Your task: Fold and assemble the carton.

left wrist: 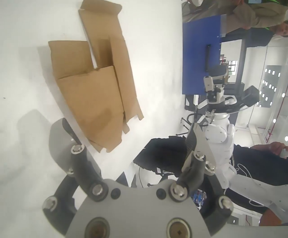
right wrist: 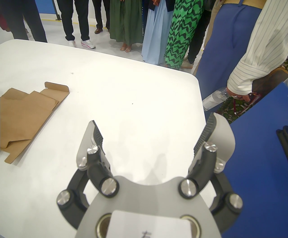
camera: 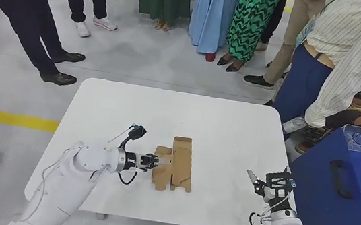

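Left gripper (left wrist: 129,133) of mine is spread wide, holding nothing, at the end of the flattened carton (camera: 177,163), which lies on the surface (camera: 233,126) near the middle of its near edge. I judge I should slip one finger under a loose flap and pinch that layer alone, while my right gripper (right wrist: 153,122), likewise spread by the right edge, stays idle.
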You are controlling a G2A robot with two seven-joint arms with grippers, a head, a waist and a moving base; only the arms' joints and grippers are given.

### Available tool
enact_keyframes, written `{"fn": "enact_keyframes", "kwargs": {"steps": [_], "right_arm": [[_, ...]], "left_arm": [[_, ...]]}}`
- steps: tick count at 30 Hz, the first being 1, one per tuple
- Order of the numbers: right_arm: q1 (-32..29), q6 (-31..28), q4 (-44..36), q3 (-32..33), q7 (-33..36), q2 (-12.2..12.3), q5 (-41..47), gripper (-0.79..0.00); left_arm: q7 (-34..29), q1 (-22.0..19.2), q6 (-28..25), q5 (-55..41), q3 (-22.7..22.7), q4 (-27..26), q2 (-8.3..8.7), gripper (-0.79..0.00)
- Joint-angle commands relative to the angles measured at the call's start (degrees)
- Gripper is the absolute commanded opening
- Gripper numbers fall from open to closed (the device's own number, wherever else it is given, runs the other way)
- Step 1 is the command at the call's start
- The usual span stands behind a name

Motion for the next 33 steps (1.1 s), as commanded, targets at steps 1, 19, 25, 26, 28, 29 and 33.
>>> {"fn": "enact_keyframes", "kwargs": {"steps": [1,19,25,26,28,29,33], "right_arm": [[0.0,0.0,0.0,0.0,0.0,0.0,0.0,0.0],[0.0,0.0,0.0,0.0,0.0,0.0,0.0,0.0],[0.0,0.0,0.0,0.0,0.0,0.0,0.0,0.0],[0.0,0.0,0.0,0.0,0.0,0.0,0.0,0.0],[0.0,0.0,0.0,0.0,0.0,0.0,0.0,0.0],[0.0,0.0,0.0,0.0,0.0,0.0,0.0,0.0],[0.0,0.0,0.0,0.0,0.0,0.0,0.0,0.0]], "left_arm": [[0.18,-2.18,-0.78,-0.08,1.38,4.23,-0.44,0.0],[1.79,-9.99,-10.28,-6.53,9.1,22.68,-4.48,-0.557],[-1.03,-11.13,-14.96,-11.38,9.24,25.94,-5.23,-0.785],[-1.67,-11.19,-15.6,-12.42,8.94,25.95,-5.22,-0.785],[-2.87,-10.91,-17.03,-14.42,8.14,25.11,-5.06,-0.785],[-4.2,-10.53,-17.61,-16.51,7.36,24.31,-4.9,-0.785],[-7.18,-7.91,-18.9,-19.81,3.51,17.37,-3.3,-0.785]]}}
